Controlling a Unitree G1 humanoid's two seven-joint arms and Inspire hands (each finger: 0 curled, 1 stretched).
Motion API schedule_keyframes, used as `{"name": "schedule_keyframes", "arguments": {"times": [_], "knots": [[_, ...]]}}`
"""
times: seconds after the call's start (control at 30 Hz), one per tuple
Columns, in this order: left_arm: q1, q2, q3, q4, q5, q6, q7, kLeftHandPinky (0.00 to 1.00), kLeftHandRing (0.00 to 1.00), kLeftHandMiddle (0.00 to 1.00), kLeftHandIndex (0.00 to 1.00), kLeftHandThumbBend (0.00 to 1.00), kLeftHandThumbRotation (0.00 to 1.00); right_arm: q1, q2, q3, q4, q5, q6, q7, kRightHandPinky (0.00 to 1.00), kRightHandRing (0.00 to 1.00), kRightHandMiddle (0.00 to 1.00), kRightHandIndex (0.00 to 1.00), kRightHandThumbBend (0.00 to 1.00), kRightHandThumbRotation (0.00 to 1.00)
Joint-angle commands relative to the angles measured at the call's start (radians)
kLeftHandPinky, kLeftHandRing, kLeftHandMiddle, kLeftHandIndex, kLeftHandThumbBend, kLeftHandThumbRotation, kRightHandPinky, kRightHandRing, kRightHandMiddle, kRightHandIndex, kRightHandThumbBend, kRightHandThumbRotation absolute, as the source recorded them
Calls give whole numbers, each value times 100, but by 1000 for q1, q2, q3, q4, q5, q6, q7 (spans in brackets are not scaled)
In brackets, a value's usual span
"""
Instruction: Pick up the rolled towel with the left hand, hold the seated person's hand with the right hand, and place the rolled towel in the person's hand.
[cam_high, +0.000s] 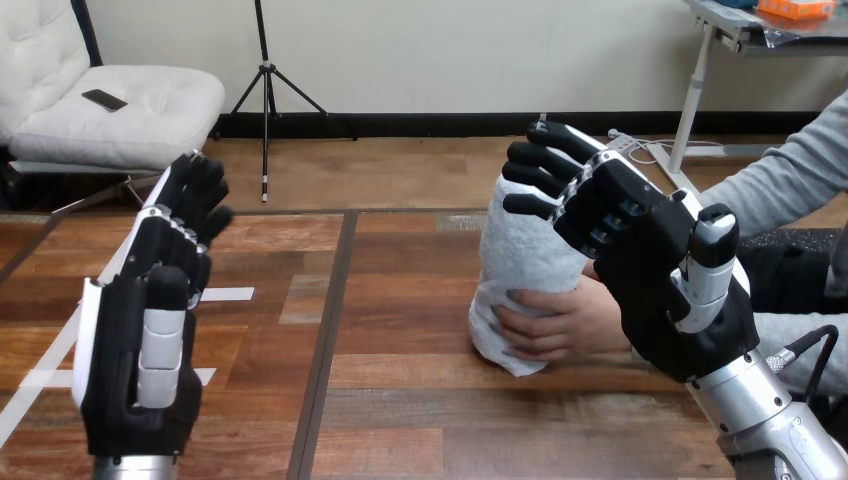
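Head camera, facing forward, down across table (420, 420)

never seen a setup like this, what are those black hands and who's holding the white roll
This picture comes from a camera on a humanoid robot's head, looking down across a wooden table. The black-and-white machine hands are the robot's own. Its left hand is raised at the left, fingers relaxed, holding nothing. Its right hand is raised at the right, fingers straight, close beside the person's hand; I cannot tell whether they touch. A seated person reaches in from the right, and the person's hand grips a white rolled towel standing upright on the table.
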Motion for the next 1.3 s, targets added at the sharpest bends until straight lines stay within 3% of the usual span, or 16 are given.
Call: {"name": "schedule_keyframes", "arguments": {"times": [0.0,0.4,0.7,0.9,1.13,1.27], "knots": [[-69,13,5,12,-20,-36,-14,95,91,89,88,81,88,-22,2,-26,-49,23,0,9,80,85,85,85,100,100],[-70,-6,8,38,42,-85,19,90,89,87,85,83,90,-2,-11,-40,-78,45,31,26,79,85,85,86,100,100],[-80,1,7,53,14,-102,14,90,89,87,85,81,94,-3,-8,-44,-75,71,45,60,79,85,85,86,100,100],[-88,12,-5,67,-79,-109,-60,92,90,88,86,80,92,-1,-9,-43,-78,82,62,92,79,86,86,87,100,100],[-99,-23,-23,75,-308,-87,-238,91,91,89,89,77,81,5,-9,-36,-98,91,97,106,82,88,88,89,100,100],[-100,-44,-17,85,-336,-94,-272,85,88,87,89,76,78,11,0,-35,-110,84,101,103,85,89,89,90,100,100]]}}
